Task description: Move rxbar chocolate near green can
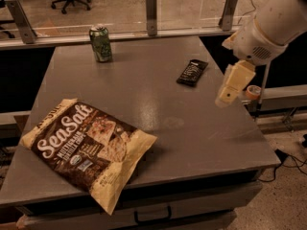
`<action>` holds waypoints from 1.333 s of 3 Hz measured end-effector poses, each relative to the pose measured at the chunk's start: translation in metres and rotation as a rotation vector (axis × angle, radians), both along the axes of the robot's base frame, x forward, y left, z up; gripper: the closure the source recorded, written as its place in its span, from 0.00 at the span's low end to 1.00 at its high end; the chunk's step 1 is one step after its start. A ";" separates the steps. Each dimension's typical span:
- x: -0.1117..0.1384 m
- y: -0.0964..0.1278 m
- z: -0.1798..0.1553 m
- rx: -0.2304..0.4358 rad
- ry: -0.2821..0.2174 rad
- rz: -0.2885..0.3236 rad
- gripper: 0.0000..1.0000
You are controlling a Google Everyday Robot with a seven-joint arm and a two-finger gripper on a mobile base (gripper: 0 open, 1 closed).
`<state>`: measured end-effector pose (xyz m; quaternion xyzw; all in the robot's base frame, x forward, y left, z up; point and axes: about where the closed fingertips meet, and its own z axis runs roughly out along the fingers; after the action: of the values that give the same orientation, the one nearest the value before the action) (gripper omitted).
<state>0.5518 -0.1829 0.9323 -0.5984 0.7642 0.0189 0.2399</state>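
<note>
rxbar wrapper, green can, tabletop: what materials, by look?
rxbar chocolate: black wrapper, likely plastic film; faint sheen.
green can: likely aluminium; silver top rim.
table: grey, semi-gloss, maybe laminate or painted metal; soft reflections.
gripper hovers over the table's right edge, right of the bar.

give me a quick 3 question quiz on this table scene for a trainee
1. True or false: the rxbar chocolate lies flat, apart from the upright green can.
2. Where is the tool? A: at the right side of the table, right of the bar. B: above the can. C: at the left edge.
3. Fill in: the chip bag reads "Sea ___".
Key: 1 true; 2 A; 3 Salt.
</note>
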 end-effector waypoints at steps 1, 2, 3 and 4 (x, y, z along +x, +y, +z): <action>0.062 0.017 -0.021 0.124 -0.046 -0.051 0.00; 0.114 0.028 -0.036 0.235 -0.059 -0.123 0.00; 0.150 0.029 -0.062 0.339 -0.008 -0.222 0.00; 0.167 0.032 -0.088 0.416 0.075 -0.303 0.00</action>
<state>0.7186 -0.1507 0.8441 -0.4137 0.8331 0.1616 0.3296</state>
